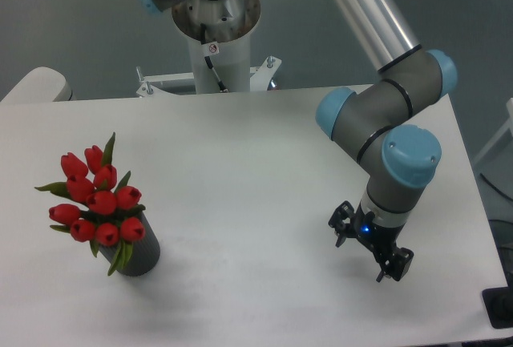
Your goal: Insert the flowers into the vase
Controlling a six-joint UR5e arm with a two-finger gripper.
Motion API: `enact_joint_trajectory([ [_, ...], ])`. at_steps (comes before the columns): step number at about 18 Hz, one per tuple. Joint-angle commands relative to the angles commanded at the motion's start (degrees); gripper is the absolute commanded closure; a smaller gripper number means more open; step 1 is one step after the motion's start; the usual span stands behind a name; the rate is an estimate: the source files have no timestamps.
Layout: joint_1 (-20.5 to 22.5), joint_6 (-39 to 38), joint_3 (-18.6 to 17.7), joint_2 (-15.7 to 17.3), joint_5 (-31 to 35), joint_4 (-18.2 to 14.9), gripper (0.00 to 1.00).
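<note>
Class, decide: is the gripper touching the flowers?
Apart. The fixed camera shows the gripper at the table's right side, with wide bare tabletop between it and the flowers standing in the vase.

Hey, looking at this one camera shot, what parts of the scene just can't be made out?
- Flower stems: hidden in the only view by the red flowers and the wall of the vase.
- Vase mouth: covered by the blooms.
- Table: near edge cut off by the frame's bottom.
</note>
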Motion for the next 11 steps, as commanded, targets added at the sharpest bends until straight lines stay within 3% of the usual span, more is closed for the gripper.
enact_joint_trajectory([
  [4, 0.0, 3.79, 2.46, -1.94, 0.27, 0.26, 0.0],
  [11, -0.09, 7.66, 1.86, -1.59, 0.8, 0.0, 0.0],
])
